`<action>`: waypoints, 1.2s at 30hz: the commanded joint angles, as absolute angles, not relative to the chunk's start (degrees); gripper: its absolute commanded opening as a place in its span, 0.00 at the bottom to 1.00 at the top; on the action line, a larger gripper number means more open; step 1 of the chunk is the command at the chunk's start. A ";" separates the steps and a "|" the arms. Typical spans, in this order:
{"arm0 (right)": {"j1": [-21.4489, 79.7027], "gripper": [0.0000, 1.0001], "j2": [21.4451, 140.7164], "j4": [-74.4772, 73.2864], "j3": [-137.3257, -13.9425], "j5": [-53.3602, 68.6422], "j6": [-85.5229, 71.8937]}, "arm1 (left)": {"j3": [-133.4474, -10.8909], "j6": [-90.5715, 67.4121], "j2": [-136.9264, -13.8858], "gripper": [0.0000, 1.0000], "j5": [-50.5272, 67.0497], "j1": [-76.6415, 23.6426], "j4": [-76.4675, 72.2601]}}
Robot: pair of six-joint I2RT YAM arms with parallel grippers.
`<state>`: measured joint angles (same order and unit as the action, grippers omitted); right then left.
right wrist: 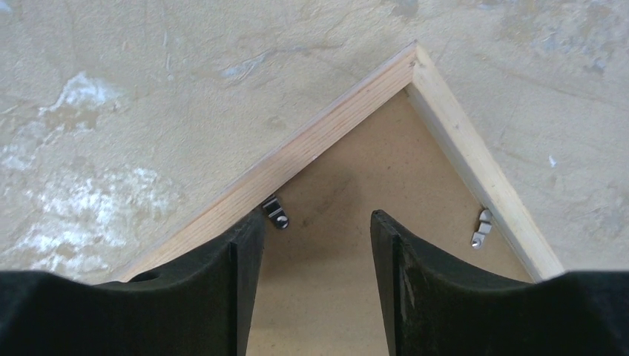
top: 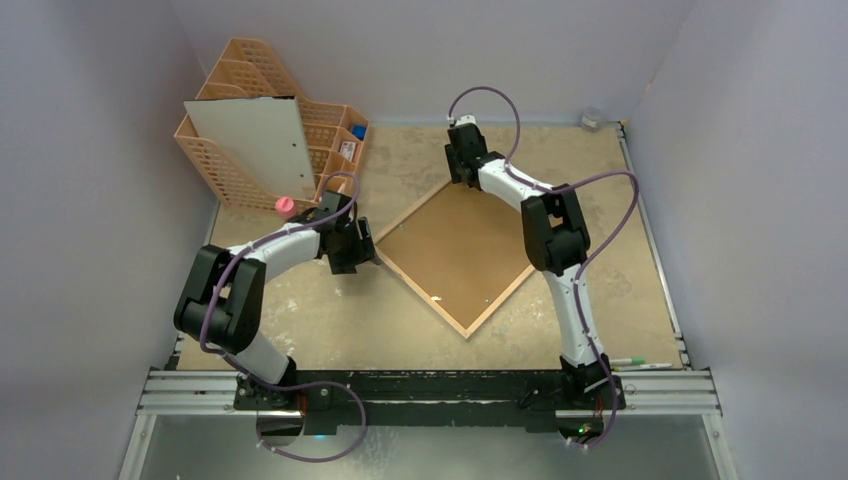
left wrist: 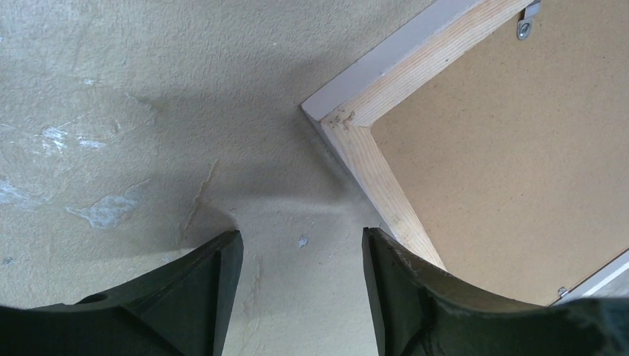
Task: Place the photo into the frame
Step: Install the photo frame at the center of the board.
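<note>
1. On the counter [top: 320,320], seen from above, the frame [top: 500,301] lies rear side up and is turned like a diamond. A brown fibreboard sheet [top: 455,250] fills its back. The left arm [top: 285,243] has its jaws at the frame's left corner, and the right arm [top: 555,230] has its jaws at the far corner. From here I cannot tell how wide either pair stands. Well beyond the left jaws, on the far left, the photo [top: 250,145] stands upright in a peach lattice file organiser [top: 215,165] with only its plain white side showing. A small pink object [top: 285,207] sits between the organiser and the left jaws.

2. In the left wrist view, the left jaws stand well apart with nothing between them. Only bare counter shows in the gap. The frame's corner lies straight ahead of the gap, and its light wood rail runs back to the jaw on the right. I cannot tell whether they touch. A metal clip [left wrist: 525,28] sits on the rim far ahead on the right.

3. In the right wrist view, the right jaws are also parted and grip nothing. They hang over the fibreboard just inside the frame's corner, which points away ahead of the gap. One turn clip [right wrist: 276,213] sits just beside the tip of the jaw at the left of this view. Another clip [right wrist: 482,228] lies off to the right of the other jaw.
</note>
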<state>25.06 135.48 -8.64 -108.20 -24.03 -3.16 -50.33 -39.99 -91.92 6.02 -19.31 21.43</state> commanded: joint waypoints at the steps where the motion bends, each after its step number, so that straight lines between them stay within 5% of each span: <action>1: 24.86 0.60 128.85 -9.94 -107.31 -19.65 -7.19 | -48.89 -40.34 -91.50 0.63 5.57 -19.51 18.05; 16: 6.62 0.87 125.47 -12.17 -103.13 -7.62 -18.73 | -47.42 -45.46 -89.70 0.74 14.28 -19.42 11.00; 36: 0.09 0.87 116.01 -10.83 -81.18 9.39 -29.58 | -56.03 -43.06 -100.18 0.73 19.75 -19.42 8.99</action>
